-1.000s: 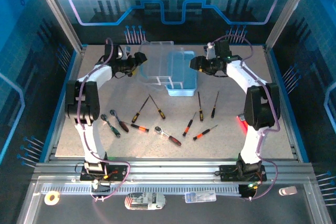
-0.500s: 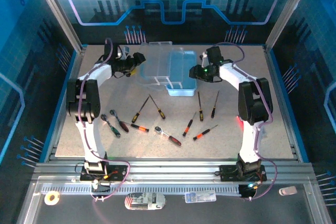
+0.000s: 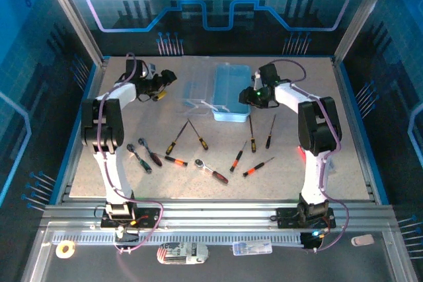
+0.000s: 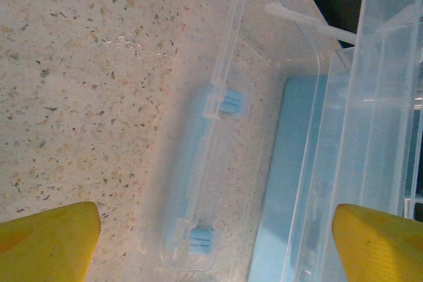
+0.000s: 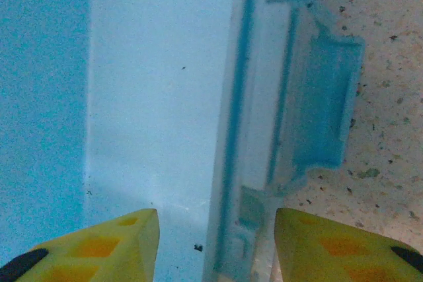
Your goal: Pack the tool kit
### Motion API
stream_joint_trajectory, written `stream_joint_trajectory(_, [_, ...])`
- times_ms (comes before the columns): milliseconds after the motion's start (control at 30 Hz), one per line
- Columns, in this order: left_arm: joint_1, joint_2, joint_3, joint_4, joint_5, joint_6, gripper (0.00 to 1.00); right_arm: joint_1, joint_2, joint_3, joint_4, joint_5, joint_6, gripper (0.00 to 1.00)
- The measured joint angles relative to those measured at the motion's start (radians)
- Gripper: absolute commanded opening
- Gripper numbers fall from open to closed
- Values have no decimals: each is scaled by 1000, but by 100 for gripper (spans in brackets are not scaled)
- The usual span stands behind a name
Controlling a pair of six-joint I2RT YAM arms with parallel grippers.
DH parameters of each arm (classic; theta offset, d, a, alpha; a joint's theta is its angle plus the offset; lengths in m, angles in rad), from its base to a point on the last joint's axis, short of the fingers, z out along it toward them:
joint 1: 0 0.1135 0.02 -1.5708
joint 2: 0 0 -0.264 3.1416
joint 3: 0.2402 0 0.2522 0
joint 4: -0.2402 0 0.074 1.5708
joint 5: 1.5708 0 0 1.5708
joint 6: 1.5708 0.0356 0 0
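The tool kit's pale-blue box (image 3: pixel 230 82) lies at the back middle of the table, its clear lid (image 3: pixel 196 90) swung open flat to the left. In the left wrist view the lid (image 4: pixel 251 117) and its handle with blue latches (image 4: pixel 230 101) lie below my left gripper (image 4: pixel 211 249), which is wide open and holds nothing. My left gripper (image 3: pixel 166 77) hangs just left of the lid. My right gripper (image 3: pixel 248 96) straddles the box's right wall (image 5: pixel 238 163), one finger inside, one outside, with gaps on both sides. Screwdrivers (image 3: pixel 177 138) and a ratchet wrench (image 3: pixel 211 170) lie loose in front.
More red- and orange-handled screwdrivers (image 3: pixel 252 133) are spread across the middle of the speckled table (image 3: pixel 330 163), from the left arm's side (image 3: pixel 151 154) to the right (image 3: pixel 258 168). Blue frame walls close off the back and sides.
The clear lid has gone from half raised to lying flat on the left. My left gripper drew back to the left. My right gripper came down over the box's right wall, its jaws narrowing.
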Motion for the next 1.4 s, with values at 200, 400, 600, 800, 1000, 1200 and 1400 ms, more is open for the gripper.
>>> stream_joint_trajectory(200, [1,-7,-23,0,-13,-5,95,0,16,25,-10,-15,-2,51])
stream_joint_trajectory(400, [5,-111,-50,-118,-138,-3,99,0,60,108,-39,-22,-21,55])
stream_joint_trajectory(600, [5,-322,-43,-220,-302,-11,99,-6,51,146,-59,-15,-45,60])
stream_joint_trajectory(800, [5,-549,-107,-261,-398,-61,99,-29,-32,116,-82,24,-65,60])
stream_joint_trajectory(1000, [5,-737,-386,-326,-466,-132,94,1,-306,-101,-47,125,-71,57])
stream_joint_trajectory(1200, [-1,-866,-581,-449,-533,-163,85,165,-524,-347,55,287,-72,56])
stream_joint_trajectory(1400, [-27,-992,-682,-532,-623,-195,81,254,-573,-531,158,300,-51,48])
